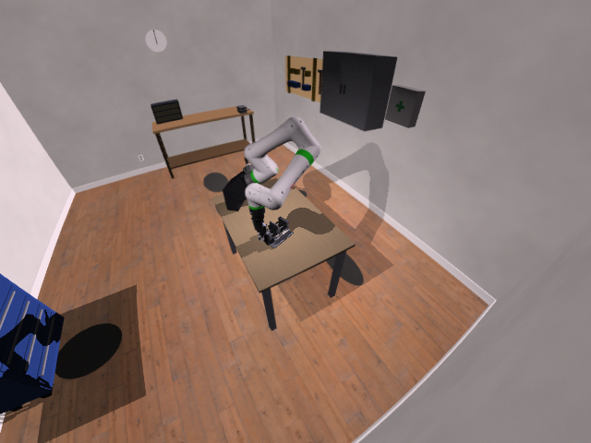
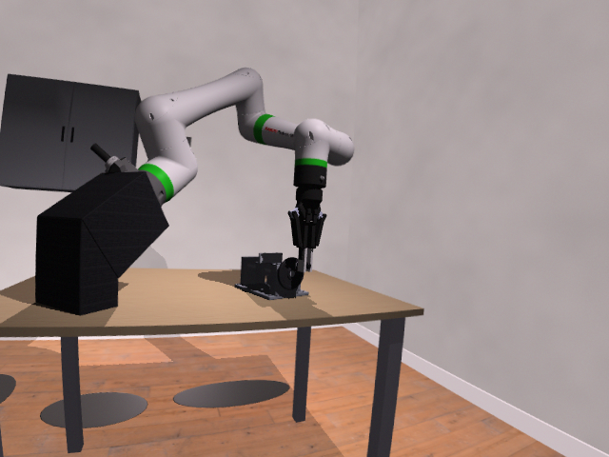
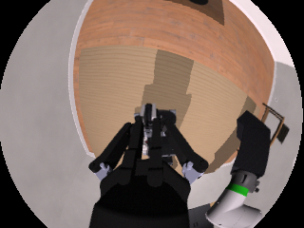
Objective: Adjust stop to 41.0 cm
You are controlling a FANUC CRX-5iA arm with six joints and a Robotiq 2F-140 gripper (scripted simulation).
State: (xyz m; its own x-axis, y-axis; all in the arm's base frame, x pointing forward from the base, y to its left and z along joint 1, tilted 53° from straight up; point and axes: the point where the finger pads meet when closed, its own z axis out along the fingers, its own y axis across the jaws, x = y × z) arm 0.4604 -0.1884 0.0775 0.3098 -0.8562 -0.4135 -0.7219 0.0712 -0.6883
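Note:
A small dark stop fixture stands on the wooden table. Its round black handwheel faces the table's right end. My gripper points straight down at the wheel's upper right rim. Its fingers are shut on the handwheel's small crank handle. In the wrist view the fingers hide most of the fixture. I cannot read the stop's scale.
The arm's black angled base block stands on the table's far left. A dark wall cabinet hangs behind. A wooden side bench stands by the back wall, and a blue cabinet stands at the left.

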